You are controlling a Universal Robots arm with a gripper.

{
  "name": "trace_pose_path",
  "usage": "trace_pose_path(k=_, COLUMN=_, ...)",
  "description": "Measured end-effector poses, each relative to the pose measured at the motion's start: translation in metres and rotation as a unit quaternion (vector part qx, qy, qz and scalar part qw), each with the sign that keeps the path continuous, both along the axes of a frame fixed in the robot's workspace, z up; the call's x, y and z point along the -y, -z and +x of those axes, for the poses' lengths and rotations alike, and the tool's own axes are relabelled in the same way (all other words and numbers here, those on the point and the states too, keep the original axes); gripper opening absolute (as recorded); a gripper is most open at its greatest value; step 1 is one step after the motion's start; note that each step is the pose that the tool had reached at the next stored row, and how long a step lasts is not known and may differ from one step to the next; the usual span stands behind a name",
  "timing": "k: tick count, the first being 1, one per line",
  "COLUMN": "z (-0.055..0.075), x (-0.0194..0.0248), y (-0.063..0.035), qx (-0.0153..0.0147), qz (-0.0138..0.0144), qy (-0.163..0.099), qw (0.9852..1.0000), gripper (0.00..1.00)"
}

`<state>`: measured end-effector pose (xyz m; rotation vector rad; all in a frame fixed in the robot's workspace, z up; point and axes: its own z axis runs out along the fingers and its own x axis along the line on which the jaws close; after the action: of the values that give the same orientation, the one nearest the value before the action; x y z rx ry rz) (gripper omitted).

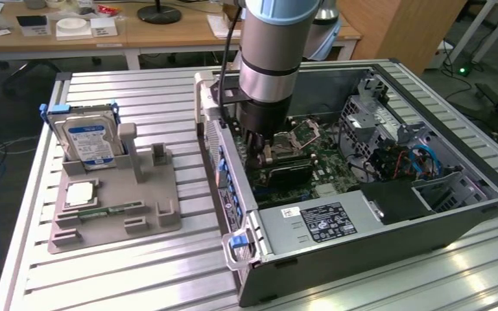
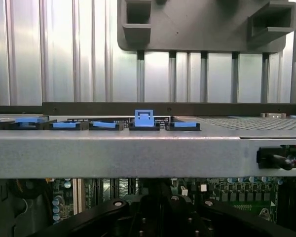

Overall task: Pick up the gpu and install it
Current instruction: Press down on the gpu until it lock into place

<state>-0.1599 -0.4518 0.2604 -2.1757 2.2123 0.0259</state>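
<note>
A single robot arm reaches straight down into an open desktop computer case [image 1: 456,214] laid on its side on a ribbed metal table [image 1: 128,272]. Its gripper [image 1: 262,146] hangs low over the motherboard [image 1: 318,172], close beside the case's rear wall with its row of blue slot clips [image 2: 144,119]. The jaws are drawn in to their narrowest. The gpu appears to be the dark card [image 1: 284,173] beside the fingers, standing on edge over the board, though the closed jaws do not pinch it.

If that reading is right, the card lies off to one side of the hand, not straight below it, with its long axis running away from the rear wall toward the case's middle, and its near end stopping short of the wall.

On the exterior view's left, a grey parts holder [image 1: 115,207] keeps a hard drive [image 1: 89,142] upright and a memory stick [image 1: 106,212] lying flat, well apart from the arm.
</note>
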Motion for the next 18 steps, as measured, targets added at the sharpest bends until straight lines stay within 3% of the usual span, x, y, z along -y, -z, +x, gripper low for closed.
trace_pose_path(k=2, z=0.000, x=-0.0005, y=-0.0022, qx=0.0011, qz=0.0023, qy=0.000, qw=1.0000, gripper=0.11)
trace_pose_path(k=5, z=0.000, x=-0.0004, y=-0.0090, qx=0.0001, qz=0.0017, qy=0.000, qw=1.0000, gripper=0.11)
trace_pose_path(k=10, z=0.001, x=-0.0004, y=-0.0109, qx=0.0000, qz=0.0019, qy=0.000, qw=1.0000, gripper=0.11)
trace_pose_path(k=18, z=0.028, x=-0.0005, y=-0.0109, qx=0.0000, qz=0.0026, qy=0.000, qw=1.0000, gripper=0.11)
